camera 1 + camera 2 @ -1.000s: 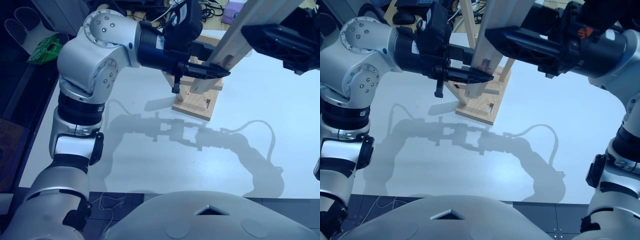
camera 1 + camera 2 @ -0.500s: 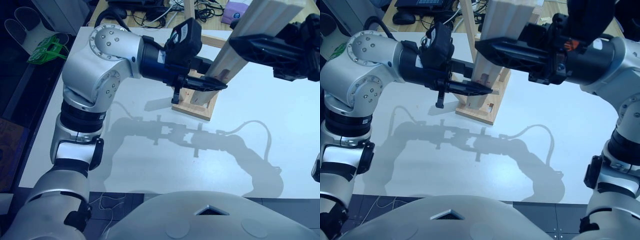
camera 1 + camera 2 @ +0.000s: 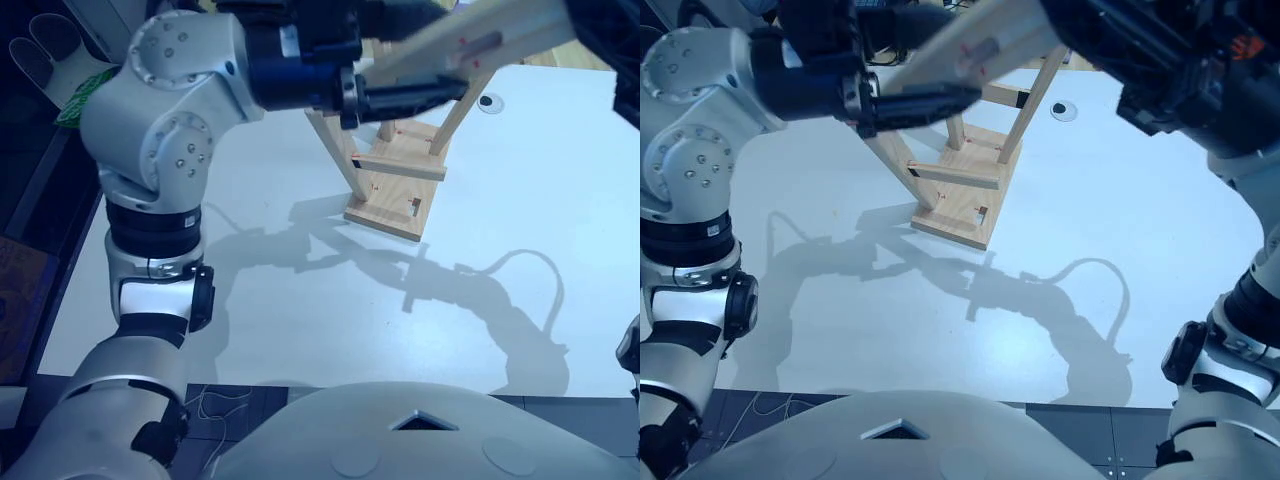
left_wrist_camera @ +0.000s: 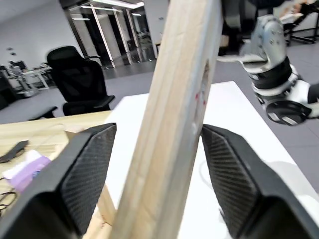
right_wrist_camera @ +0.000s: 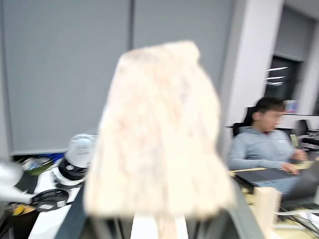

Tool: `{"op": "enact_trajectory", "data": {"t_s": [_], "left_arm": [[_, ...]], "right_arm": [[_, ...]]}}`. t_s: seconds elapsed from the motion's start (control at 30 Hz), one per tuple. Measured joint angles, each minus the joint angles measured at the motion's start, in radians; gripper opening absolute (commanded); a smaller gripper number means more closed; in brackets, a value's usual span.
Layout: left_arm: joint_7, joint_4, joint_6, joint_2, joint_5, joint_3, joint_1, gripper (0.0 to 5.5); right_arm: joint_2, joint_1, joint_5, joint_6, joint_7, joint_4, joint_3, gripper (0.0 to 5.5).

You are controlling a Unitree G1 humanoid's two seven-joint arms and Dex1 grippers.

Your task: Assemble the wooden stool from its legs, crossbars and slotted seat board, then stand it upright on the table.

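1. Pale wooden stool leg (image 3: 470, 45) — held aloft, slanting, at the far side; only the right gripper (image 3: 1080, 25) clamps it, the left gripper is open around it.
2. I see the half-built stool's flat wooden seat board (image 3: 960, 215) lying on the white table (image 3: 1120, 250) — beneath the leg.

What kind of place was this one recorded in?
Most likely an open-plan office or robotics lab. A black office chair and glass partitions stand beyond the white table. A laptop sits open nearby, and a partly built wooden stool rests seat-down on the table.
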Motion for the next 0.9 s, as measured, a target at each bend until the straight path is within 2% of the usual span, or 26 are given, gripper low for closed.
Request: {"op": "enact_trajectory", "data": {"t_s": [0.03, 0.27, 0.37, 0.43, 0.5, 0.63, 0.9], "left_arm": [[0.029, -0.002, 0.004, 0.006, 0.000, 0.025, 0.000, 3.89], [0.152, -0.013, 0.014, 0.016, -0.036, 0.149, 0.015, 3.91], [0.320, 0.179, -0.116, 0.021, 0.110, 0.212, -0.036, 3.91], [0.402, 0.307, -0.224, 0.022, 0.214, 0.211, -0.044, 3.91], [0.459, 0.423, -0.335, 0.010, 0.324, 0.169, 0.010, 3.91], [0.472, 0.522, -0.383, -0.059, 0.386, 0.088, 0.134, 3.91], [0.467, 0.341, -0.329, -0.228, 0.403, -0.096, 0.374, 3.91]], "right_arm": [[0.000, 0.017, 0.004, 0.000, -0.005, 0.001, -0.015, 1.02], [0.020, 0.044, 0.026, -0.051, -0.099, 0.012, -0.095, 1.02], [0.029, 0.060, 0.019, -0.080, -0.162, 0.026, -0.132, 1.02], [0.046, 0.097, -0.003, -0.092, -0.199, 0.022, -0.133, 1.02], [0.090, 0.162, -0.060, -0.125, -0.239, -0.006, -0.119, 1.02], [0.142, 0.260, -0.146, -0.158, -0.264, -0.030, -0.073, 1.02], [0.149, 0.421, -0.325, -0.209, -0.202, 0.041, -0.068, 1.02]]}}
